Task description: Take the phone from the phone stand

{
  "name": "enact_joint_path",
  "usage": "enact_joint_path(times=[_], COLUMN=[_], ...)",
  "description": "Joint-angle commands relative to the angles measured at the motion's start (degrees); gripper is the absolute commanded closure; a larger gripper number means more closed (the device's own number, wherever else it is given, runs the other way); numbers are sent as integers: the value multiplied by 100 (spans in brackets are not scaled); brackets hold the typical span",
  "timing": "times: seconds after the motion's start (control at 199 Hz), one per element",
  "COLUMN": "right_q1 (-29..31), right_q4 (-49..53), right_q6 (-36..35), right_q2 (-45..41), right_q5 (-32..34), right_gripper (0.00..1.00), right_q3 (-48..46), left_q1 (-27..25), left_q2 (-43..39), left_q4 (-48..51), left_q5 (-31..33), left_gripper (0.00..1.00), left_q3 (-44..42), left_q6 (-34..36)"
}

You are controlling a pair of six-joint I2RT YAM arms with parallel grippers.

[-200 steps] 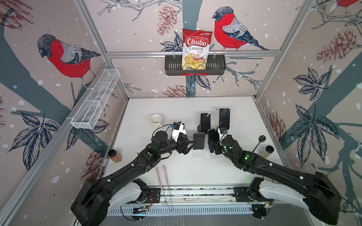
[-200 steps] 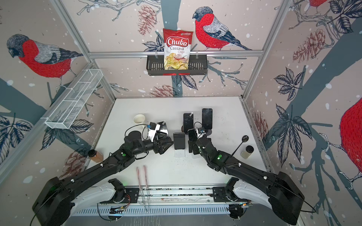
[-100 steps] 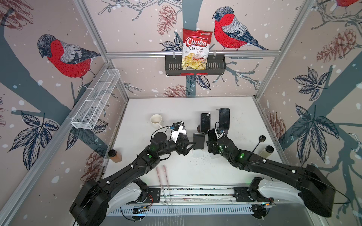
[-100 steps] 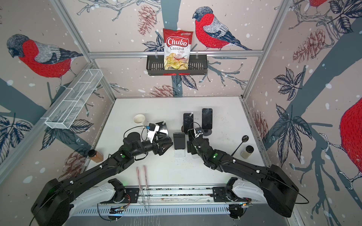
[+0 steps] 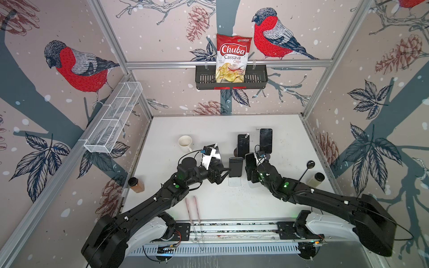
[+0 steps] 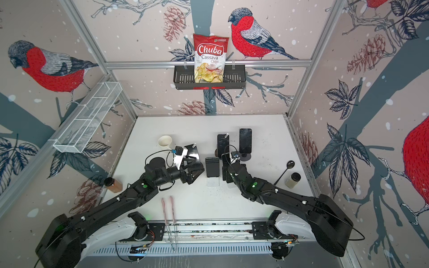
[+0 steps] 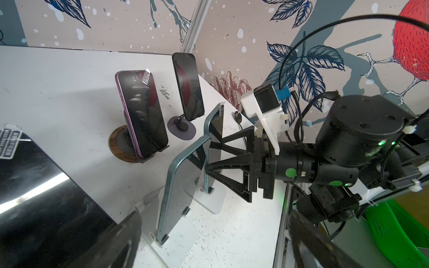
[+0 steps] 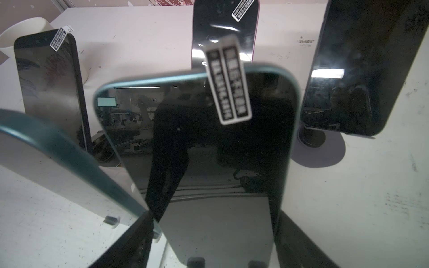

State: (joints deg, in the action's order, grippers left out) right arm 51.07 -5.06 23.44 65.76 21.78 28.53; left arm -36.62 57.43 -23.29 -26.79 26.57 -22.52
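Near edge: tongs [image 5: 193, 210] lie on the table [image 5: 232, 204], long axis 12–6 o'clock.
Left arm: stretched low toward 2 o'clock, wrist level.
Left gripper [image 5: 223, 176]: jaws wide and empty, pointing to 3 o'clock at the second phone [image 5: 235, 167].
Right arm: stretched low toward 10 o'clock.
Right gripper [image 7: 207, 155]: jaws set wide, one on each side of the phone [image 8: 209, 150] by its long edges. Whether they press it cannot be told.
Phone, place: right of mid-table, just at 3 o'clock of the second phone, standing in the phone stand [image 7: 214, 205].
Phone, axis: on its short end, leaning back. In both top views the long axis runs 12–6 o'clock, top end toward 12, screen toward 6.
Hidden: in both top views the right gripper covers the phone's lower part. In the right wrist view the stand is cut off except for two pegs, and the gripper's tips are blurred. In the left wrist view the left phone [image 7: 46, 197] is cut off by the frame.
Farther: purple phone [image 5: 243, 145] and dark phone [image 5: 265, 140], each on a round stand, at 12 o'clock of the right gripper.
Farthest: mug [image 5: 185, 141] at 10 o'clock, and a chip bag [image 5: 233, 58] in the wall basket [image 5: 260, 79].
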Motion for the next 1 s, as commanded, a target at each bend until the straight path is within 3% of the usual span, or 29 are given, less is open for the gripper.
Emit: enact_joint_path(times=[0.0,0.502,1.0], right_q1=[16,17,46], right_q4=[-232,-320,-95], right_q6=[-68,-50,183], right_q2=[33,-104,-416], right_q5=[-69,60,188], right_gripper=[21,26,5], right_q3=[-15,-146,-191], left_q1=[-7,-10,-4], left_q2=[-39,-83,-83], left_q4=[-133,-123,-125], left_q5=[-6,22,8], left_gripper=[3,3,3], left_q3=[41,33,33], left_q6=[38,38,38])
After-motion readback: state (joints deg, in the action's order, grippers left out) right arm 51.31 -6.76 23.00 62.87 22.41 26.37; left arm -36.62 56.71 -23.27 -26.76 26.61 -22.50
